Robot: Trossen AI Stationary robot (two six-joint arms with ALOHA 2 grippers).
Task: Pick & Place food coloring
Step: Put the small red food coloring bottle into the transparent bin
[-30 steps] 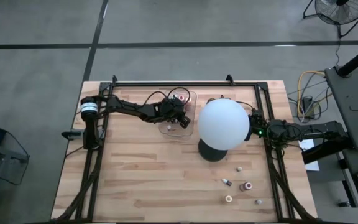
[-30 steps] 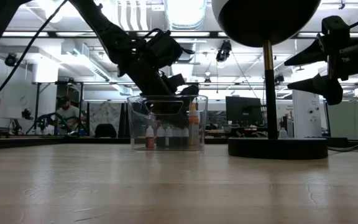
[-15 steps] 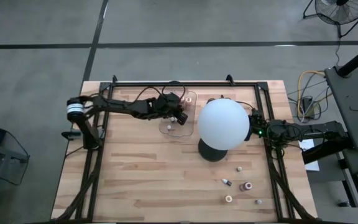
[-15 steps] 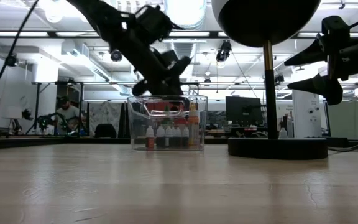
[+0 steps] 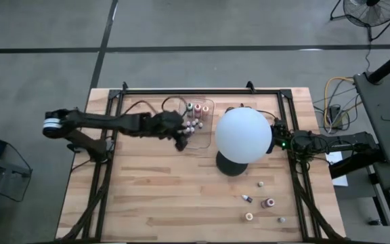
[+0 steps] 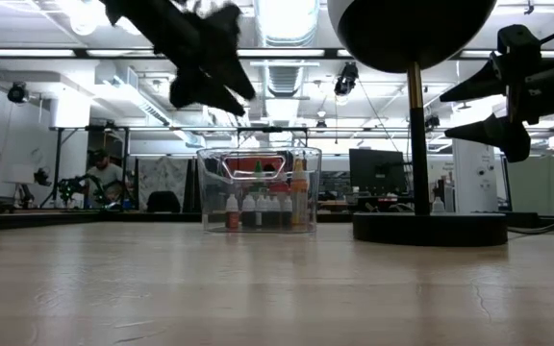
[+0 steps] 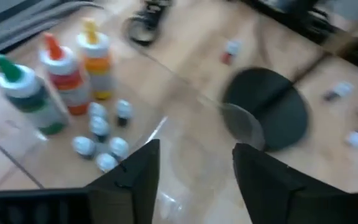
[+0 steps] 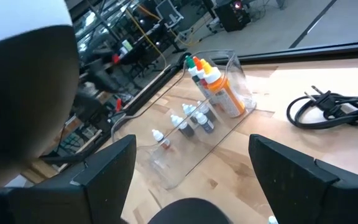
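Food coloring lies in two groups. Five loose bottles (image 5: 261, 184) sit scattered on the worktop (image 5: 154, 196), and the rest stand in the clear tray (image 5: 207, 105).

My left claw (image 5: 181, 140) hangs above the worktop just beside the tray's near corner. Its fingers are spread with nothing between them. From the left wrist, the tray's contents are just ahead of the claw: three tall bottles (image 7: 67, 78), capped green, red and orange, and about six small white-capped vials (image 7: 99, 127) clustered beside them.

The five loose bottles lie well apart from the left claw, beyond the black base of the white globe (image 5: 244, 134), toward the front corner on my right arm's side. My right claw (image 5: 277, 136) waits close beside the globe, fingers spread wide and empty. It is the nearer of the two to those bottles, which lie forward of it in the worktop's right half.

I judge the next pick turns on that gap. The left claw must pass round the globe's base to reach them, while the right claw has the shorter and clearer path. The loose bottles are too small for me to tell which way their long axes run, or which stand and which lie down.
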